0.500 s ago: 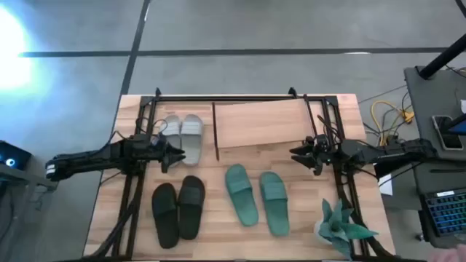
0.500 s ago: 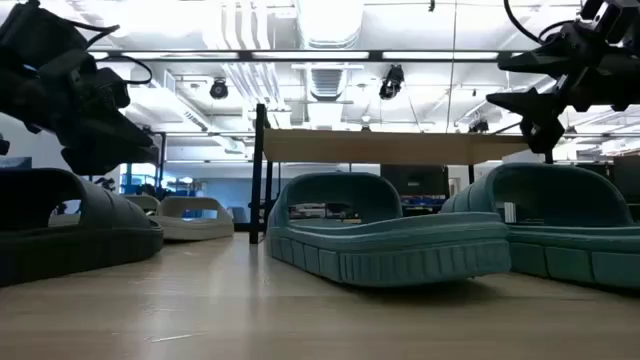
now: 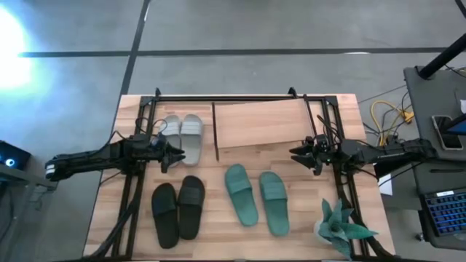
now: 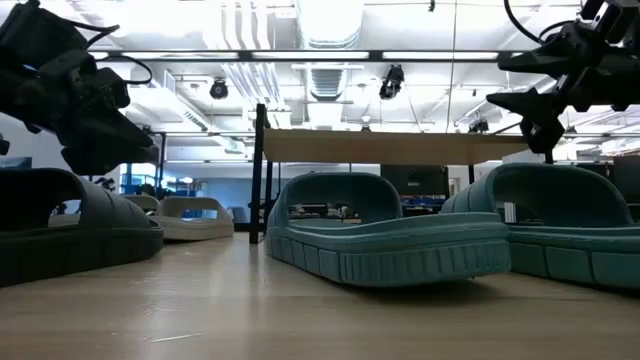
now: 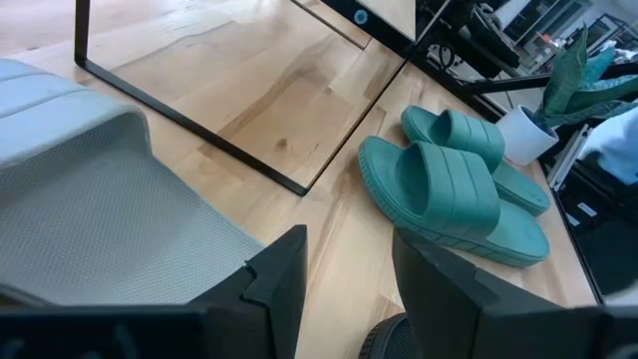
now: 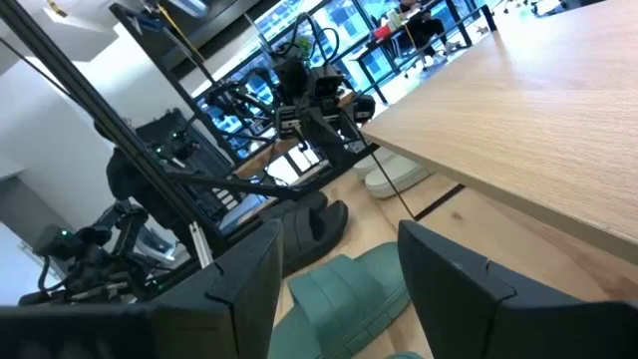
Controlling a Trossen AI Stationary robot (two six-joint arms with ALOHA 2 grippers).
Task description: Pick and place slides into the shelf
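Slides lie in three pairs on the tabletop [image 3: 291, 225]: grey slides [image 3: 183, 137] just left of the shelf [image 3: 262, 122], black slides [image 3: 177, 212] in front of them, teal slides [image 3: 256, 201] in front of the shelf. None is seen placed on the shelf, so the whole task appears left to do. The left tool [image 3: 177, 155] is held released above the near end of the grey slides. The right tool [image 3: 298, 153] is held released, empty, by the shelf's right front corner. No brand or writing can be read.
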